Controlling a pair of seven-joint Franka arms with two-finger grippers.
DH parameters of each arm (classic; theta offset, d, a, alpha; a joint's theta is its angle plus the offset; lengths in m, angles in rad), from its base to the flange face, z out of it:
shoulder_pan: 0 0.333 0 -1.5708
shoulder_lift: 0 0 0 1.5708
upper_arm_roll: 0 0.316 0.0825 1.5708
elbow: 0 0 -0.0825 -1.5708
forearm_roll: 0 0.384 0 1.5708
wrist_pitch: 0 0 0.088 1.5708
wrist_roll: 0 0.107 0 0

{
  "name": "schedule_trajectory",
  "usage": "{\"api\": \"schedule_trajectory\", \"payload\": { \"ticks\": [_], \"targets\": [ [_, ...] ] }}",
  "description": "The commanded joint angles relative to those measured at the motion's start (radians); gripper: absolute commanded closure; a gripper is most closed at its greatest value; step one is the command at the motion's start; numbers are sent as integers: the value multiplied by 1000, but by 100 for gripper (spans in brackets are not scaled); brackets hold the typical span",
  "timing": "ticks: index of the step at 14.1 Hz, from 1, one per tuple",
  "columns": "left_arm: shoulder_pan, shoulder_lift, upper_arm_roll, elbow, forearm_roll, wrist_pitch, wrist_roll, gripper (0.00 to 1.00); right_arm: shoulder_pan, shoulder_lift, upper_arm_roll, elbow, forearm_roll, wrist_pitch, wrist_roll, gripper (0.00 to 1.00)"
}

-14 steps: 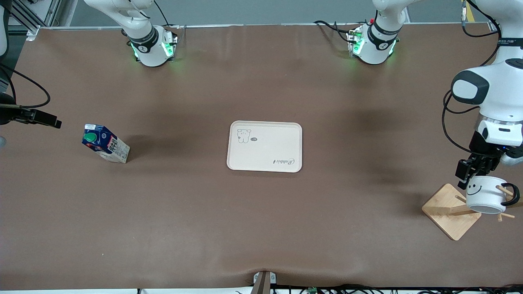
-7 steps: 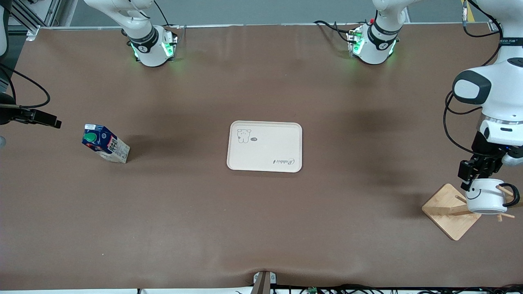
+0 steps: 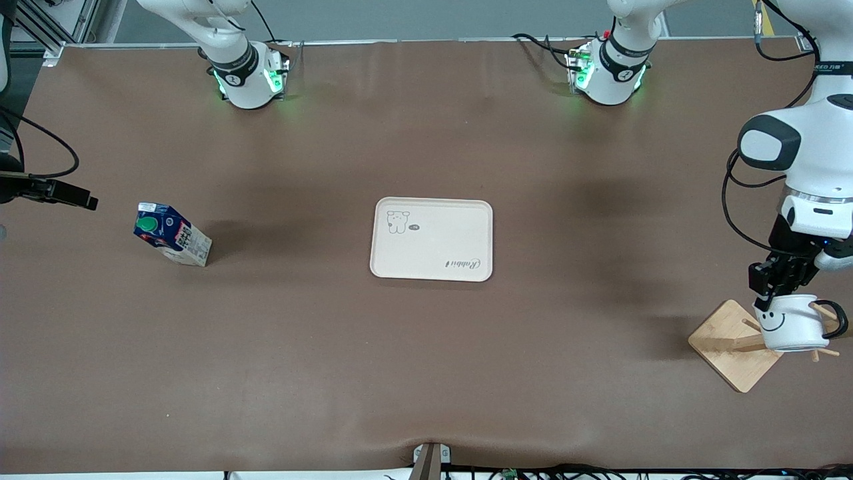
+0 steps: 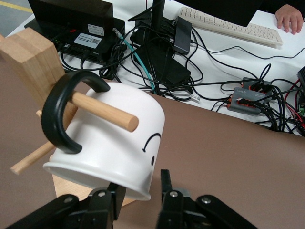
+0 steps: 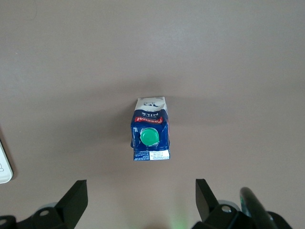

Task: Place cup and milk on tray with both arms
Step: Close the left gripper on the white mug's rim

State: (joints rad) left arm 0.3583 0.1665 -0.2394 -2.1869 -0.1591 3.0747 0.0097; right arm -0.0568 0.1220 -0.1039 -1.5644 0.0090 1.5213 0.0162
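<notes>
Meanwhile the left claw [image 3: 772, 288] straddles the rim of the cup [image 3: 791, 323], which hangs on a peg of the wooden mug rack [image 3: 736, 345]; I cannot tell whether it pinches. Right claw [image 5: 138, 200] hangs spread above the upright milk [image 3: 172, 235]. Between them lies the tray [image 3: 432, 238] on the worktop [image 3: 426, 347].

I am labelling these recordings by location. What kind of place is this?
Probably a robotics lab, not a home: a brown-covered table with two arm bases bolted at its edge, and a desk with cables and a keyboard beside it.
</notes>
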Motion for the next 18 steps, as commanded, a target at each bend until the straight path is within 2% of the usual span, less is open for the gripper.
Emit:
{"api": "schedule_trajectory", "payload": {
  "ticks": [1,10,18],
  "targets": [
    [5,2,-5,-4,1,9,18,72,-21,13,13,21,13,-10,5,0],
    [4,4,-6,-22,1,9,42,100,-26,24,13,20,13,-10,4,0],
    [-1,-21,-20,-13,1,-28,47,100,-31,24,13,21,13,-10,4,0]
  ]
}}
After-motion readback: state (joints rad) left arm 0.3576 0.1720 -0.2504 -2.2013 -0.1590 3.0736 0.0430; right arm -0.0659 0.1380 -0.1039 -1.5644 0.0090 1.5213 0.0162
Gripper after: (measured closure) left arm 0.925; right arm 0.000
